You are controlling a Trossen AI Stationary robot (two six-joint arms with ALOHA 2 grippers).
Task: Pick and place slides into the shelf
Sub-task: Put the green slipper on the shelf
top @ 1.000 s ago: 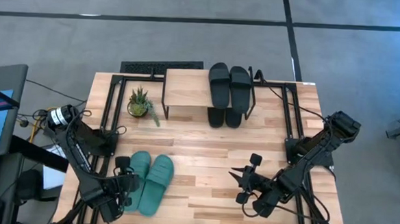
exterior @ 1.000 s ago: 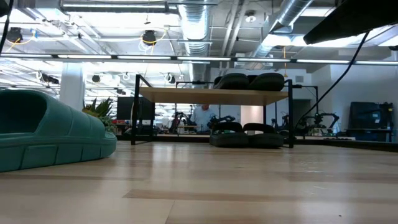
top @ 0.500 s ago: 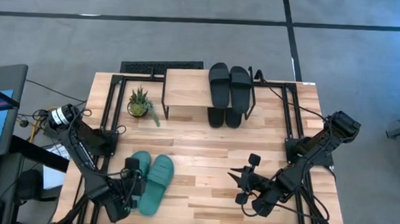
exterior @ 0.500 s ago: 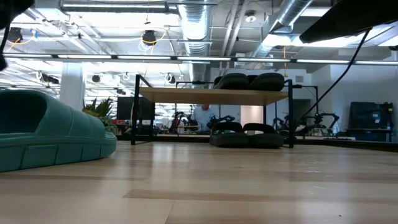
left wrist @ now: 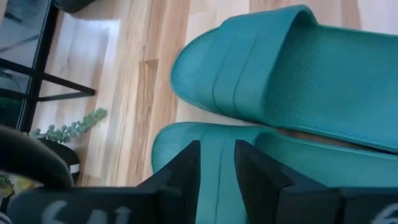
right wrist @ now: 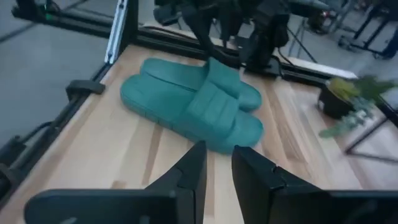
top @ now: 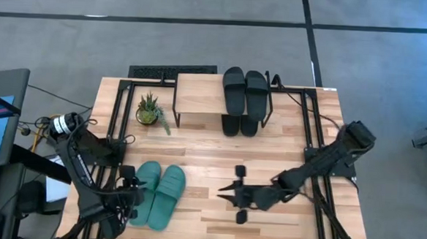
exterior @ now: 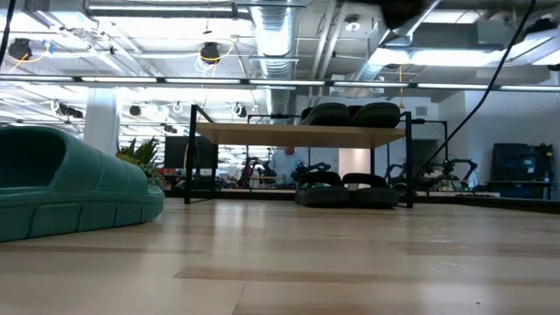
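The left tool (top: 127, 190) is seen at the lower left of the high view, just beside the teal pair of slides (top: 158, 193); its fingers (left wrist: 186, 168) stand released, nothing between them. The right tool (top: 231, 196) is seen at lower centre, apart from the teal pair; it is part open and holds nothing. The shelf (top: 200, 94) stands at the upper middle of the bench (top: 212, 152), one black pair (top: 245, 90) laid on its board, another black pair (exterior: 346, 188) below. A potted plant (top: 149, 110) is set to its left. Ceiling ducts (exterior: 280, 35) and a person (exterior: 282, 163) are seen in the room beyond.
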